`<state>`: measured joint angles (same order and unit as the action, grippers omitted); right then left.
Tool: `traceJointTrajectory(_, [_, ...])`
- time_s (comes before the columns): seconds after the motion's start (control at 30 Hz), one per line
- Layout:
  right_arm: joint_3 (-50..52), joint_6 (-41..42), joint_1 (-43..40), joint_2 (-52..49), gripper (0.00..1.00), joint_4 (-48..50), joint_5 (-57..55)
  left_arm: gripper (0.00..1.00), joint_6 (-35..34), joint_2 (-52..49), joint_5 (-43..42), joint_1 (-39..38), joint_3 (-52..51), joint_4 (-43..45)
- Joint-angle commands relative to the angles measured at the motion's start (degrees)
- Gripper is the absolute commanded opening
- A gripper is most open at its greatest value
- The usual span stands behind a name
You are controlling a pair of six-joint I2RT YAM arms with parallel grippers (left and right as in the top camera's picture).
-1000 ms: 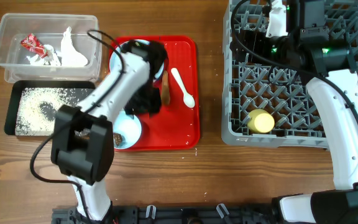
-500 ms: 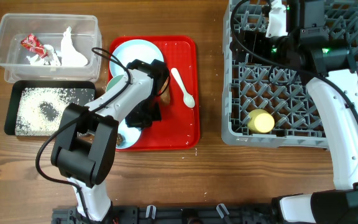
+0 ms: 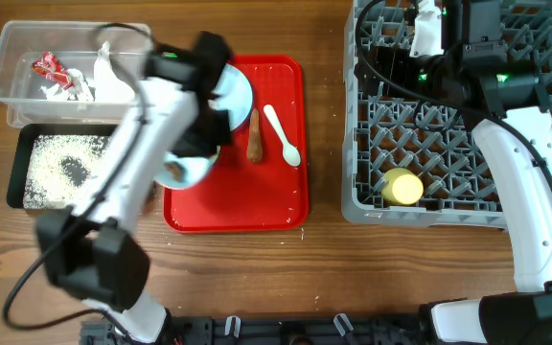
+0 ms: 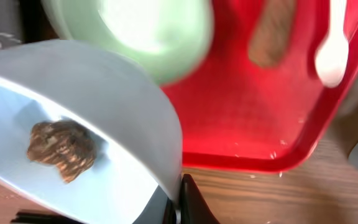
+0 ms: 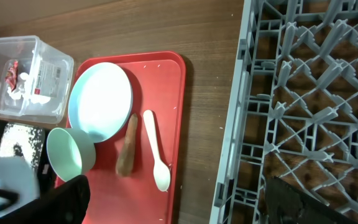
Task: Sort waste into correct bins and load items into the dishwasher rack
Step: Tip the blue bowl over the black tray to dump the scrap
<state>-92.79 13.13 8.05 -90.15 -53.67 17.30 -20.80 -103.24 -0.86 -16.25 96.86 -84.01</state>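
At the bottom edge of my left wrist view, the left claw [image 4: 180,200] was pinched together on the rim of a light blue bowl [image 4: 86,118], with a brown lump [image 4: 59,148] of food sitting inside it. I judged the rim grip was chosen so the bowl could be carried and tipped out. From overhead, the bowl hung over the left edge of the red tray [image 3: 286,206], just beside the black tray [image 3: 17,172] that held the rice grains [image 3: 56,163], so that bin looked like the place for the lump.

Beyond the bowl, on the red tray, lay a green bowl [image 4: 135,31], a brown stick [image 4: 272,31], a white spoon [image 4: 331,53] and a plate [image 5: 101,99]. The stick was near the claw but not touched. Behind the black tray stood the clear tub [image 3: 3,57] with a wrapper [image 3: 48,67] and tissue [image 3: 113,81] inside.

Well apart, the right claw [image 5: 176,202] hung with fingers spread and empty above the rack [image 3: 362,172], where a yellow cup [image 3: 402,187] sat.
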Motion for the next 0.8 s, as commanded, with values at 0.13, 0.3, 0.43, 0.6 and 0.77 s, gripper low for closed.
traceJointTrajectory(0.13, [-0.6,-1.0,0.0,-0.7,0.91,0.0,-1.0,0.04,24.4,2.9,-28.8,27.3,0.8,5.4])
traceJointTrajectory(0.3, [-0.6,-1.0,0.0,-0.7,0.91,0.1,-0.9,0.04,36.0,1.3,-46.2,43.9,0.6,6.3])
traceJointTrajectory(0.43, [-0.6,-0.9,0.0,-0.7,0.91,0.1,-0.9,0.04,41.6,-2.6,-55.7,53.2,0.5,6.2])
traceJointTrajectory(0.6, [-0.6,-0.9,0.0,-0.7,0.91,0.0,-0.9,0.04,42.5,-10.9,-67.0,59.3,-0.5,2.2])
traceJointTrajectory(0.77, [-0.6,-0.9,0.0,-0.7,0.91,0.1,-0.9,0.04,42.5,-16.8,-71.9,61.6,-0.6,-1.7])
